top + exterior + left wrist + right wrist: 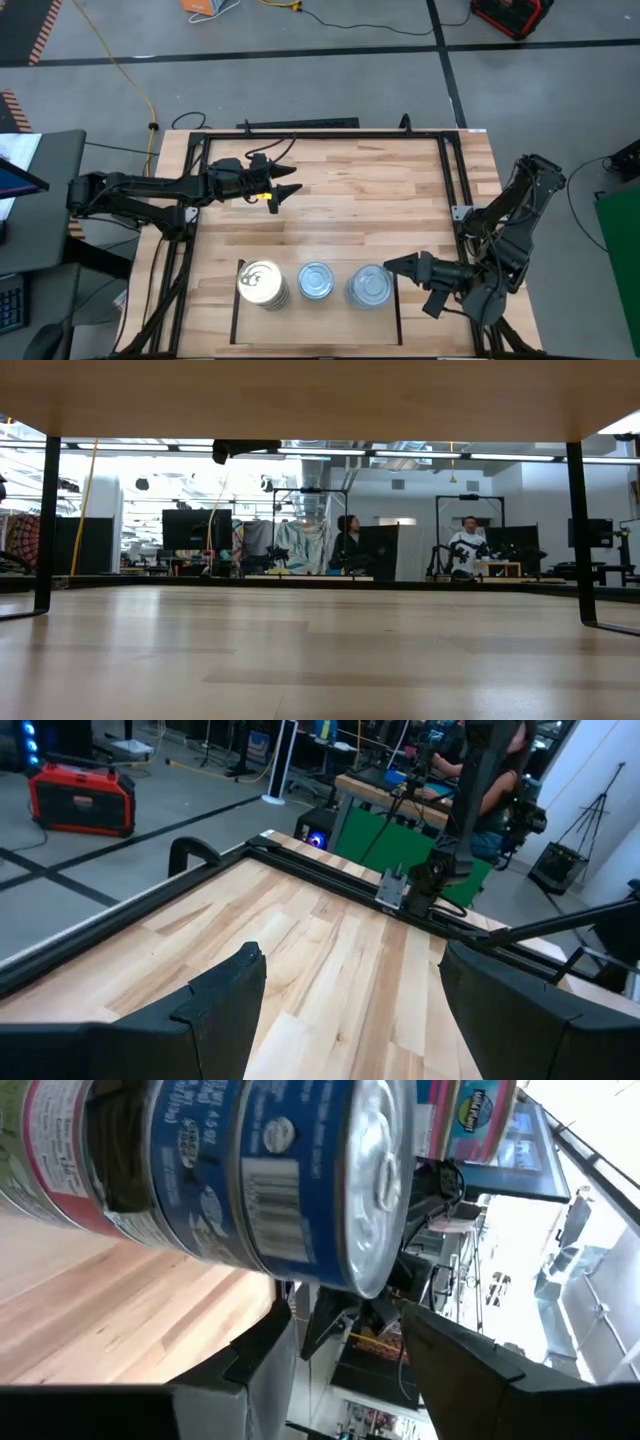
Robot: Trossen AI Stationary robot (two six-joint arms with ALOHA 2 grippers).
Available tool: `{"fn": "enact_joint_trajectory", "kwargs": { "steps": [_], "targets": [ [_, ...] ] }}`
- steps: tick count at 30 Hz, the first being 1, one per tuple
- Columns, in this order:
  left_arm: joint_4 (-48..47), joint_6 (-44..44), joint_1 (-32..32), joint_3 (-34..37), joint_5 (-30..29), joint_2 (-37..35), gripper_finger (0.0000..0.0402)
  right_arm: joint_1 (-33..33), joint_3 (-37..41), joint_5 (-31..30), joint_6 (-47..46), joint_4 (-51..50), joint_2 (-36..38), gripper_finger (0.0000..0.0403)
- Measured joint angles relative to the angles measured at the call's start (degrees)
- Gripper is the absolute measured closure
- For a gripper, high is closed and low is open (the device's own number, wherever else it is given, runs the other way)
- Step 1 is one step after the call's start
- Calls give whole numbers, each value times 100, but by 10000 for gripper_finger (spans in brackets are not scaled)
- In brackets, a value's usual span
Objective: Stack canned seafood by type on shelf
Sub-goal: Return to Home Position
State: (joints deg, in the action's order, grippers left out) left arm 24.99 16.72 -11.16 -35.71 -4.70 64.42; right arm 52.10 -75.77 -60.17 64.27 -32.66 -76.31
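Hovering over bare planks in the upper middle of the table [340,210] as the high view shows it, the left gripper [292,180] has its 2 fingers [225,995] spread wide with nothing between them. Its wrist view shows wood and the black metal frame [330,870] ahead.

The right gripper [392,264] is at the right edge of the shelf [330,320], pointing toward the cans. It is rolled onto its side, with its fingers [455,1350] parted and empty, touching no tin.

The shelf is the patch of planks edged by thin black lines near the lower edge of the high view. On it the canned seafood [200,1180] stands in 3 stacks in a row. The gold-topped stack [260,283] is on the left, the middle stack [316,281] has a silver top, and so does the right stack [370,286], which is closest to the right gripper. The right wrist view shows this nearest stack's top tin with blue sides and a silver lid. I cannot tell how many tins each stack holds.
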Motion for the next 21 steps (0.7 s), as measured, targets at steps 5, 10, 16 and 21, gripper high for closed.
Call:
{"fn": "enact_joint_trajectory", "kwargs": {
  "steps": [5,10,16,21],
  "targets": [
    [-95,-403,0,1,-14,-303,113,7,0,-21,-213,-21,233,182],
    [-398,-704,34,1,-95,-787,113,93,-2,-6,-965,-399,715,182],
    [-460,-1225,432,117,-450,-1032,114,85,-2,220,-2989,-1330,1267,182],
    [490,-1473,876,867,-917,-1008,113,-41,382,343,-4790,-1612,2053,182]
  ]
}}
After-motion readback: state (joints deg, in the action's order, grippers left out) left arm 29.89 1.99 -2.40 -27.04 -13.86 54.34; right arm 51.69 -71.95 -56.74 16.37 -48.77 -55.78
